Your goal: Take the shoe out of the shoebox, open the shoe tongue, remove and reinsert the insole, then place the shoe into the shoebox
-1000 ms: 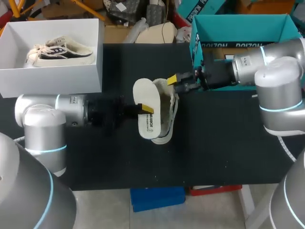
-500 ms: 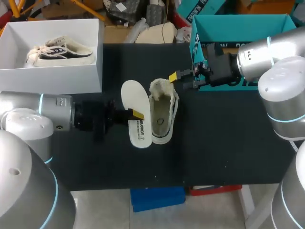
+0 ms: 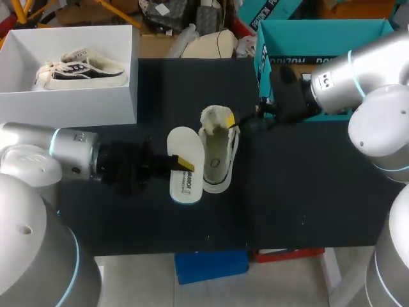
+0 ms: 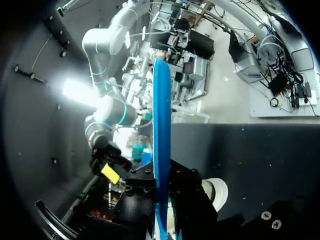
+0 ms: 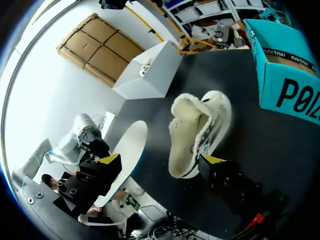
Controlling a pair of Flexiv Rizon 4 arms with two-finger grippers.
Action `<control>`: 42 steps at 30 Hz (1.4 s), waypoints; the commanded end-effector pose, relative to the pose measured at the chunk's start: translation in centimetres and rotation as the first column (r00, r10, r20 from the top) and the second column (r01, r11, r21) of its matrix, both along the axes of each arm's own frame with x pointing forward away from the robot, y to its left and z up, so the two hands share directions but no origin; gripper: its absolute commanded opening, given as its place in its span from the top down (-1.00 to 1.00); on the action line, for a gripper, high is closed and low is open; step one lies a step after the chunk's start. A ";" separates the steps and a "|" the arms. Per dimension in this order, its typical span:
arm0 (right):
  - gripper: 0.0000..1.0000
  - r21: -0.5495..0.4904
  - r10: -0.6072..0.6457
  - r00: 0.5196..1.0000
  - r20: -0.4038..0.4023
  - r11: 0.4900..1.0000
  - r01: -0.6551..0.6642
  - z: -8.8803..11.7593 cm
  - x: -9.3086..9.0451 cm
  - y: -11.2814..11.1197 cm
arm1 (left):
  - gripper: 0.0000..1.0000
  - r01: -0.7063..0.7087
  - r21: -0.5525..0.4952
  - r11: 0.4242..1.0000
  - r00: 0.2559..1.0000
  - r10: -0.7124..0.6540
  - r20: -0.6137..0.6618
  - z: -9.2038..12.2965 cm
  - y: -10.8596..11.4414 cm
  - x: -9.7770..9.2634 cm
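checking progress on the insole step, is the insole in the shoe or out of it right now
Out. The left claw holds the insole beside the shoe, not inside it; the shoe's fleecy lining shows.

Even overhead light fills the head view. The black counter (image 3: 300, 192) takes it flatly, with only soft shadows, and the white shoebox (image 3: 70, 109) is bright but not burnt out. In the left wrist view a hard patch of glare blooms on a dark surface off to one side of the left jaws. The insole (image 4: 161, 125) held between them is sharp, and the room bends toward the rim. The right wrist view is bright, its far wall washed pale and the shoe (image 5: 192, 122) crisp.
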State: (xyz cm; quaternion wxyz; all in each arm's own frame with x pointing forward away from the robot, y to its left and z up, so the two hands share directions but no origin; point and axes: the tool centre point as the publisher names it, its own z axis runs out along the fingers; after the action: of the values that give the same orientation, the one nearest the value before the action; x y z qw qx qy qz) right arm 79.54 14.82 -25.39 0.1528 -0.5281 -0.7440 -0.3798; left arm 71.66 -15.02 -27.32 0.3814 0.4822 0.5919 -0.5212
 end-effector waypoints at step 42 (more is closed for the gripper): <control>-1.00 -0.185 0.023 0.994 0.106 0.983 -0.002 0.2 -6.1 -2.4 | 1.00 0.611 0.340 0.715 0.780 -0.472 -0.411 -6.0 -4.9 1.2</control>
State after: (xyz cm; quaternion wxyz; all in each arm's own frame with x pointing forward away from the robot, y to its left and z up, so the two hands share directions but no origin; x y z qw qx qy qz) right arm 73.45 12.32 -25.23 0.0664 -0.5127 -0.7867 -0.3374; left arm 71.70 -19.01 -32.36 0.0321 0.6138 0.5933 -0.5198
